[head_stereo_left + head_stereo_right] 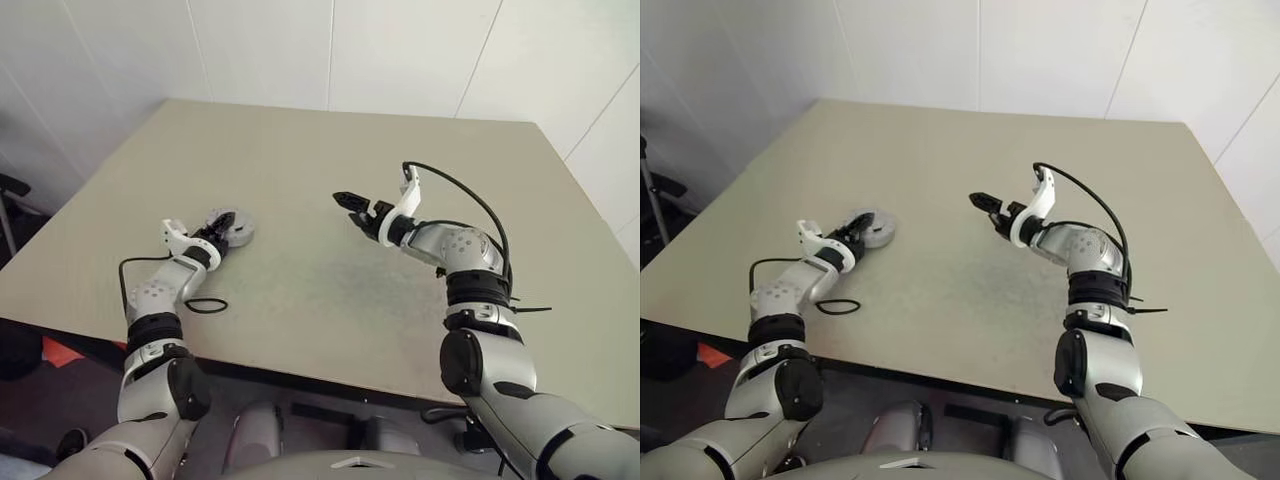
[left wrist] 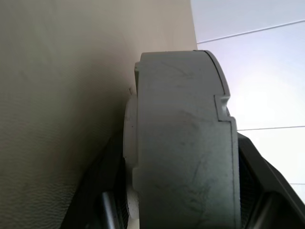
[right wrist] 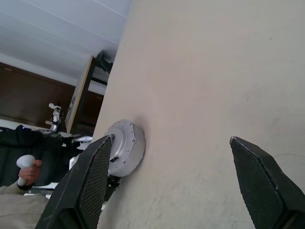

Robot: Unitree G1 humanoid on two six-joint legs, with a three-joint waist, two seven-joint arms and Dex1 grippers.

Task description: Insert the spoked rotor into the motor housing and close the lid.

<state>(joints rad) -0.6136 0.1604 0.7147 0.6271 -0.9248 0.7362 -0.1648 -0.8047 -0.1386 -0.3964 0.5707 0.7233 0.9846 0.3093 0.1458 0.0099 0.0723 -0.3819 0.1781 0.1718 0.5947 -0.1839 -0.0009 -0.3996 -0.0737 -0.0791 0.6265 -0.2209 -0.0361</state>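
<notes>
One closed motor housing [image 1: 234, 227], one cable loop [image 1: 206, 306], apparently, no tools.

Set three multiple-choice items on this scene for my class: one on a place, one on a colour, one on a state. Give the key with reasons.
1. Where is the motor housing?
A. on the floor
B. right by the left gripper
C. on a shelf

2. What colour is the table?
A. beige
B. blue
C. black

3. How do the jaws of the right gripper stand?
A. shut on a spoon
B. shut on a cloth
C. wide open, empty

Key: 
1 B, the head views show the round grey housing on the table at the tip of the left arm. 
2 A, the top is plain beige all over. 
3 C, the right wrist view shows bare table between the two parted fingers.
</notes>
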